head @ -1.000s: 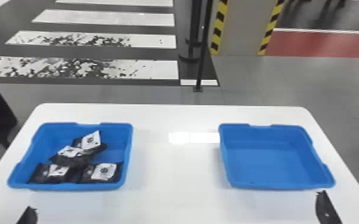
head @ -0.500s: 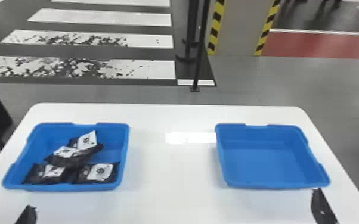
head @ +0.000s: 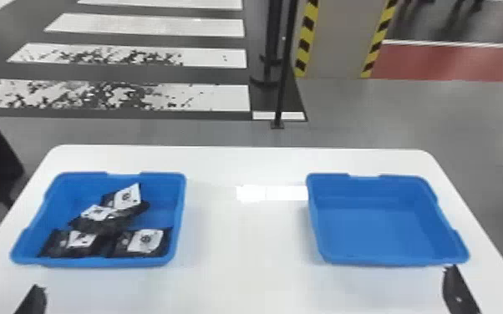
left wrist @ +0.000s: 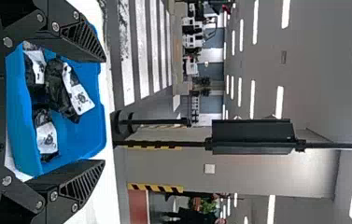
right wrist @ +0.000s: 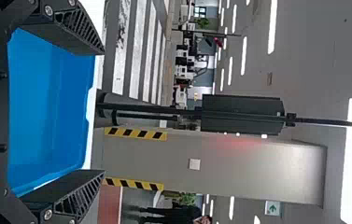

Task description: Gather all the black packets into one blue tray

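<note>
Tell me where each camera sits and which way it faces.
Head view: on the head, forward and down at the white table; left gripper and right gripper show.
Left wrist view: on that wrist, forward over black packets in the left tray; own open fingers show.
Right wrist view: on that wrist, forward over the right tray; own open fingers show.
Shared: both wrist views show the crosswalk.
</note>
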`<act>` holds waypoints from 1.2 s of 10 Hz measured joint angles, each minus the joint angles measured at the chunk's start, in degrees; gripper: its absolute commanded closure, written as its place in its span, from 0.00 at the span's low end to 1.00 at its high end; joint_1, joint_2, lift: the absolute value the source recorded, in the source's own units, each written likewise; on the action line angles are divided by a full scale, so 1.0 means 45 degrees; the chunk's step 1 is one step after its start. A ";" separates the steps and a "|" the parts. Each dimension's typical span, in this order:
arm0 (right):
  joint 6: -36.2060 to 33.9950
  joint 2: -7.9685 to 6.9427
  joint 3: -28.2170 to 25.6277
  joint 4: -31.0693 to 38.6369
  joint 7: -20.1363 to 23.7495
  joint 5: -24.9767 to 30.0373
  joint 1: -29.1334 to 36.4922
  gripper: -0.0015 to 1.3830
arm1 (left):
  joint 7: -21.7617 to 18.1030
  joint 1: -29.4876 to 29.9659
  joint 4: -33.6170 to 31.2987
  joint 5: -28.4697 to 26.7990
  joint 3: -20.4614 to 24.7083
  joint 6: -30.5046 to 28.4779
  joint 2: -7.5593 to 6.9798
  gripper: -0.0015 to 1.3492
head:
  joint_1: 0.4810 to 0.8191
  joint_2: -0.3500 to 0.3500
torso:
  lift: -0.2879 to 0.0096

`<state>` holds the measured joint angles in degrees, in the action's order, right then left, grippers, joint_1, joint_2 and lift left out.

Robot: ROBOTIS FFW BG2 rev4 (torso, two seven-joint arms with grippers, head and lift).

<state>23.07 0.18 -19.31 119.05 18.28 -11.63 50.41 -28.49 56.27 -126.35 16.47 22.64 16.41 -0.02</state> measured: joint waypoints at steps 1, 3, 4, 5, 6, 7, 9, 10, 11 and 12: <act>0.0000 0.0000 0.0000 0.0022 0.0000 0.0015 0.0013 0.09 | 0.0007 -0.0041 0.0000 -0.0192 0.0231 0.0047 0.0004 0.21 | 0.63 0.45 | 0.60; -0.0002 0.0000 0.0000 0.0030 0.0000 0.0020 0.0016 0.09 | 0.0025 -0.0120 0.0000 -0.0384 0.0419 0.0071 0.0005 0.21 | 0.63 0.48 | 0.60; -0.0023 0.0000 0.0000 0.0030 0.0000 0.0020 0.0016 0.09 | 0.0024 -0.0128 0.0000 -0.0404 0.0425 0.0073 0.0005 0.21 | 0.63 0.48 | 0.60; -0.0066 0.0000 0.0000 0.0030 0.0000 0.0020 0.0016 0.09 | 0.0023 -0.0131 0.0000 -0.0407 0.0407 0.0058 0.0006 0.21 | 0.63 0.48 | 0.60; -0.0091 0.0000 0.0000 0.0029 0.0000 0.0020 0.0012 0.09 | 0.0023 -0.0131 0.0000 -0.0408 0.0373 0.0035 0.0006 0.21 | 0.63 0.48 | 0.60; -0.0113 0.0000 0.0000 0.0023 0.0000 0.0020 -0.0007 0.09 | 0.0023 -0.0130 0.0000 -0.0404 0.0357 0.0020 0.0006 0.21 | 0.63 0.48 | 0.60; -0.0125 0.0000 0.0000 0.0012 0.0000 0.0015 -0.0014 0.09 | 0.0023 -0.0141 0.0000 -0.0385 0.0318 -0.0004 0.0006 0.21 | 0.63 0.47 | 0.60; -0.0125 0.0000 0.0000 0.0002 0.0000 0.0000 -0.0015 0.09 | 0.0023 -0.0144 0.0000 -0.0376 0.0306 -0.0037 0.0006 0.21 | 0.63 0.47 | 0.60; -0.0126 0.0000 0.0000 -0.0003 0.0000 -0.0015 -0.0015 0.09 | 0.0023 -0.0137 0.0000 -0.0369 0.0301 -0.0053 0.0006 0.21 | 0.63 0.47 | 0.60; -0.0141 0.0000 0.0000 -0.0005 0.0000 -0.0027 -0.0015 0.09 | 0.0023 -0.0130 0.0000 -0.0375 0.0281 -0.0072 0.0006 0.21 | 0.63 0.47 | 0.60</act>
